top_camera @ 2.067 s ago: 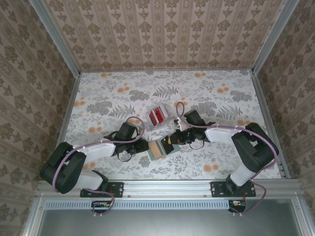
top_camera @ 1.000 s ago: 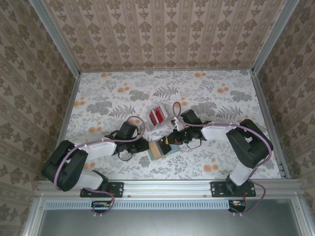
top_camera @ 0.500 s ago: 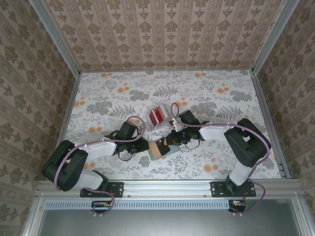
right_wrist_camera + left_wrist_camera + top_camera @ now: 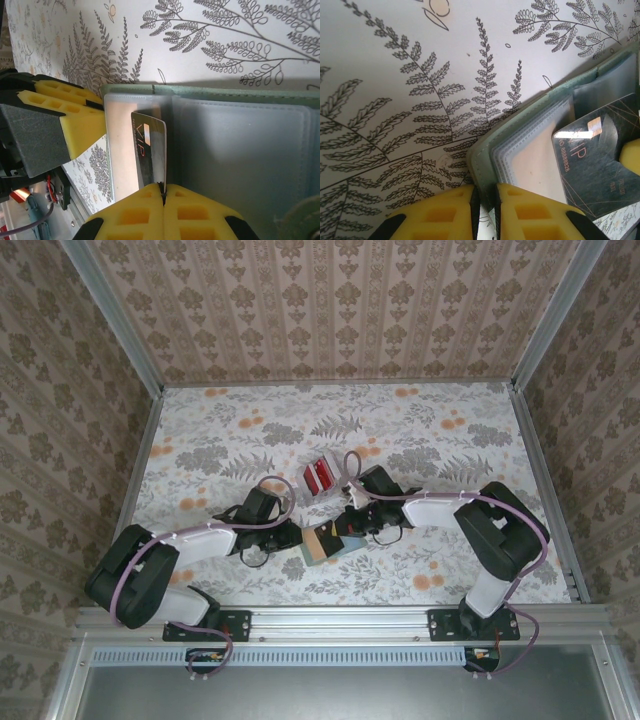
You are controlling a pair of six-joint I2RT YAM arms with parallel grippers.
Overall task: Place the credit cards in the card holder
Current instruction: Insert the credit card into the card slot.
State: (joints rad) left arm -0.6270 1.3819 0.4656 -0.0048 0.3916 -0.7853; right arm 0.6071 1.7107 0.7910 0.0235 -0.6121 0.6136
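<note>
Left wrist: open sage-green card holder (image 4: 527, 142), glossy dark card (image 4: 600, 152)

Table (image 4: 220, 440): flat top, white print all over with grey fern leaves and small orange flowers.
Card holder (image 4: 318, 546): sage-green, lies opened out on the print, pale inner side up.
Credit cards (image 4: 320, 477): small red and white set in a clear plastic box on the print straight beyond the card holder's far side, near it but apart.
Table edge closest to the card holder: the near one, a metal rail.
</note>
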